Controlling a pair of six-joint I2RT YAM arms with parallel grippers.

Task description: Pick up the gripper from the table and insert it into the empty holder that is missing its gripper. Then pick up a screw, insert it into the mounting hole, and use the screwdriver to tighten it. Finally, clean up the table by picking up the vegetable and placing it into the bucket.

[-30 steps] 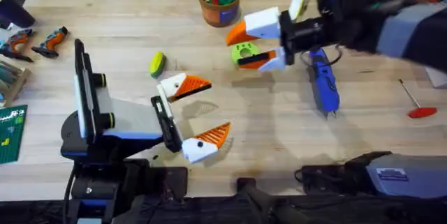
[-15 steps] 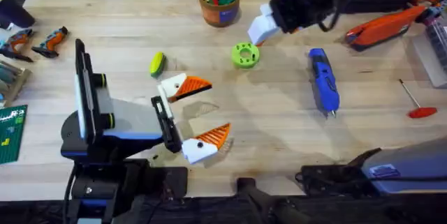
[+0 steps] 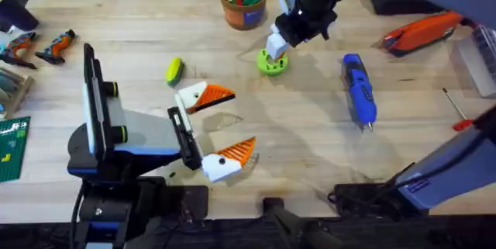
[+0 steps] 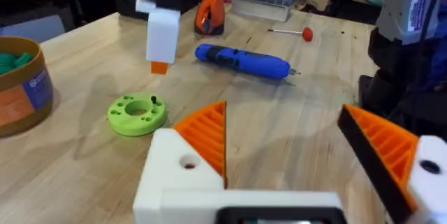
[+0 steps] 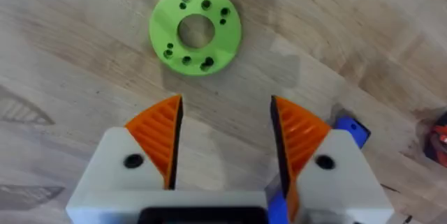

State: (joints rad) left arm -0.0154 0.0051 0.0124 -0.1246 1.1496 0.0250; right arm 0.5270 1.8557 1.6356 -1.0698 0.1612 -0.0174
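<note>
Near the back edge of the worktop [image 3: 93, 16], the right hand [image 3: 277, 47] hangs just above the green disc [image 3: 272, 62], and its fingers stand wide with nothing between them. From its own camera, both orange pads [image 5: 159, 137] are on, and the disc sits ahead of them with small dark screws in its holes. I think the step now is to pick up a screw. To do it well, the hand should come straight down over one screw, close slowly, and lift without tipping the disc.

The left hand [image 3: 217, 129] rests toward the front edge, open wide and empty, with orange pads on both white fingers. So I cannot see an empty holder.

The blue screwdriver [image 3: 359, 91] lies toward the right edge. The yellow and green vegetable [image 3: 174, 70] lies left of the disc. The bucket [image 3: 244, 1] stands at the back edge. Its blue label is too small to read.
</note>
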